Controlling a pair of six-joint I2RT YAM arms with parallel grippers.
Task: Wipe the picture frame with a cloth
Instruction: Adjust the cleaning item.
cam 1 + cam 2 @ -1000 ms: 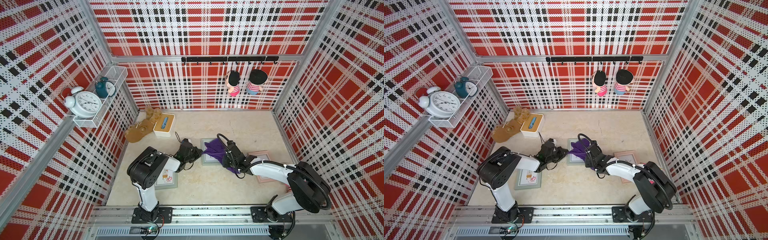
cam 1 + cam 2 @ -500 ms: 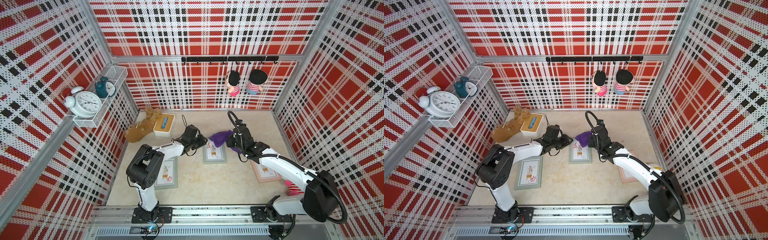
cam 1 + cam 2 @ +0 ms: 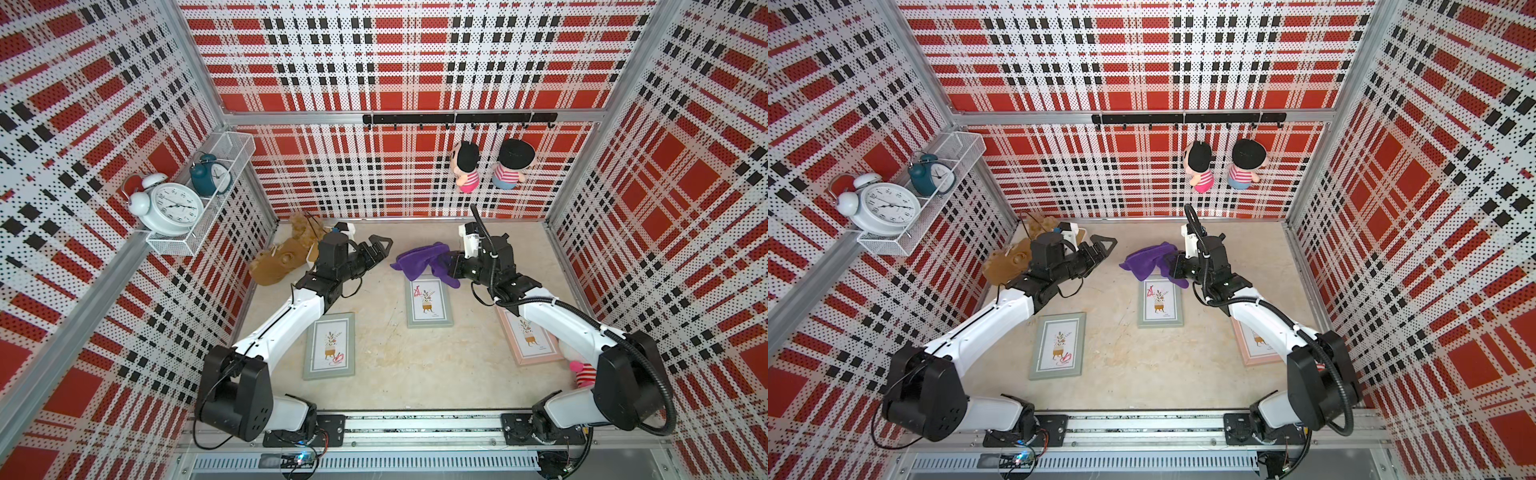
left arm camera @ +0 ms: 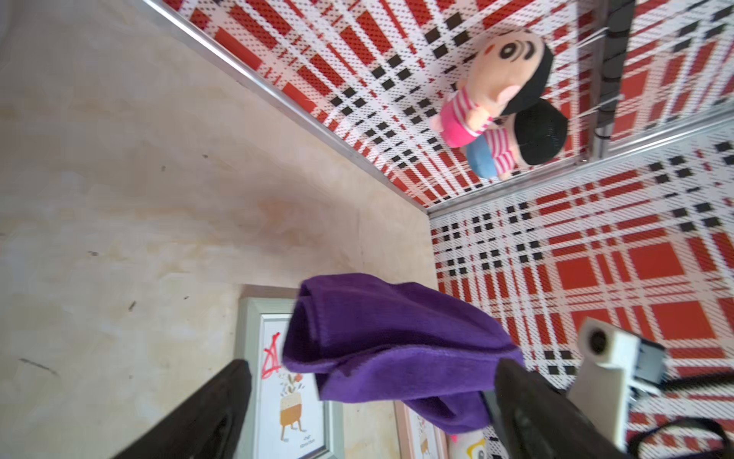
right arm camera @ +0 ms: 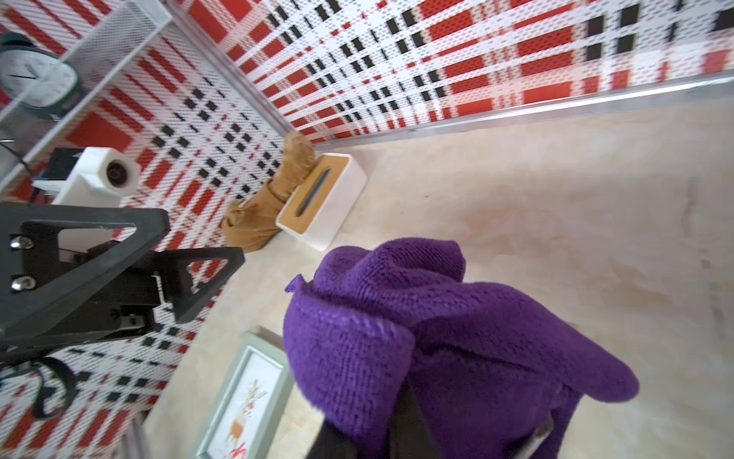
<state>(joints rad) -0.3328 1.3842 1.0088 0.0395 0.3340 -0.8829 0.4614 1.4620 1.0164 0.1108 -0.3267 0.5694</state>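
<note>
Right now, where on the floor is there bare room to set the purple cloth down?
Widest bare patch: the beige floor between the left grey-green frame, the middle grey-green frame, the pink frame and the front rail. A narrower gap lies between the two grey-green frames. Crowded: the far left corner, where the tan plush toy and white box sit.

The pale bench (image 3: 415,386) carries three picture frames lying flat: a middle frame (image 3: 429,302), grey-green, at its centre, another grey-green frame (image 3: 330,346) toward the front-left, and a pink frame (image 3: 528,345) near the right edge. A tan plush toy (image 3: 282,259) and a white box (image 5: 321,202) sit in the far-left corner.
</note>
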